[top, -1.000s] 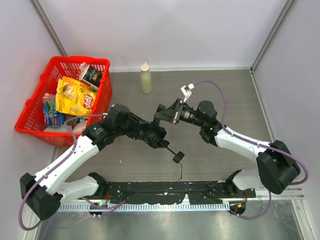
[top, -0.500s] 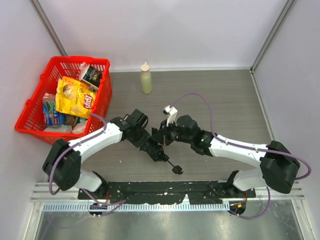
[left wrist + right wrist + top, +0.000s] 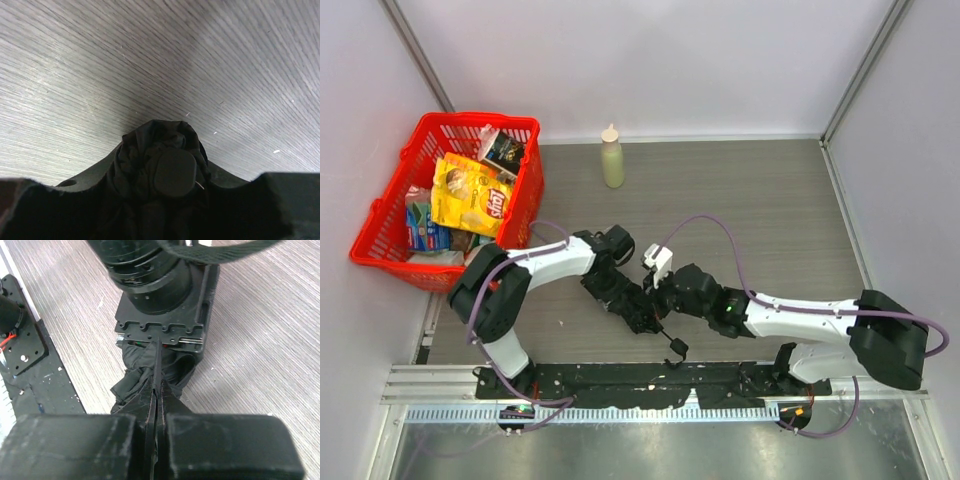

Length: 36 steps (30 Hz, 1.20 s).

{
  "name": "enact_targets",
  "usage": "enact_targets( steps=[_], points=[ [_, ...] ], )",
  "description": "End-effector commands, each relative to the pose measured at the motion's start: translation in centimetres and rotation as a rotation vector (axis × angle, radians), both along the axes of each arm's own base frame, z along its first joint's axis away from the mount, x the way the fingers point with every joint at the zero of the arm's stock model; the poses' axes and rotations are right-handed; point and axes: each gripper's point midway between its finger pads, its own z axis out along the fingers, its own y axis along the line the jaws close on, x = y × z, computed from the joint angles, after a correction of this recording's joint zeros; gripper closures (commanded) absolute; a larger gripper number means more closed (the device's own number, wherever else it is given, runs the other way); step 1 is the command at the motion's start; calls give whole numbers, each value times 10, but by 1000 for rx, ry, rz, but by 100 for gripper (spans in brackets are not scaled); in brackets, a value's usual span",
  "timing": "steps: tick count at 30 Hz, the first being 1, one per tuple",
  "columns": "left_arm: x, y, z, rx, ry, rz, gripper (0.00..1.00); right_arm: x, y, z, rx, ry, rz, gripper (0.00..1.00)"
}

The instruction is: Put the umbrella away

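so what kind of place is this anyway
Probably a robot lab test cell: plain white walls box in a wood-grain table, two arms are bolted to a black rail at its edge, and a red basket holds snack packs.

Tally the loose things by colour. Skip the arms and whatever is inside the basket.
Red: 1, basket
Pale green: 1, bottle
Black: 1, umbrella
Total: 3
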Motion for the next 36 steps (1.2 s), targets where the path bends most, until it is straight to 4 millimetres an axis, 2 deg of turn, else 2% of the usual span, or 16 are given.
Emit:
enact_targets(
  steps=[1,2,3,4,6,7,10,11,14,19,20,24,29,33,36],
  points=[
    [15,47,-36,313,-54,28,100,-2,48,126,335,-288,130,99],
    [20,44,-38,319,-60,34,100,-7,55,118,289,-294,166,99],
    [22,45,-43,346,-52,31,100,-10,61,118,272,-292,197,99],
    [28,40,-42,348,-55,33,100,-16,66,104,226,-274,235,99],
    [33,33,-45,372,-60,9,100,-21,73,89,175,-247,266,99],
    [37,30,-45,386,-72,5,100,-27,77,88,166,-243,283,99],
    [37,25,-55,386,-70,26,100,-35,87,63,95,-189,314,99],
    [37,24,-58,387,-68,34,100,-45,90,52,64,-172,335,99],
    [36,26,-62,411,-86,35,100,-57,89,37,31,-150,337,99],
    [34,21,-69,372,-85,56,100,-72,87,32,72,-53,351,99],
    [35,19,-70,366,-89,60,100,-75,84,23,58,-37,353,99],
    [39,17,-72,344,-118,63,100,-87,77,34,186,-1,348,98],
    [36,13,-78,316,-112,87,100,-92,67,46,313,21,322,99],
    [35,10,-79,261,-128,137,100,-98,58,72,421,-20,344,99],
    [38,6,-76,237,-146,153,100,-115,58,95,483,-29,437,99]
  ],
)
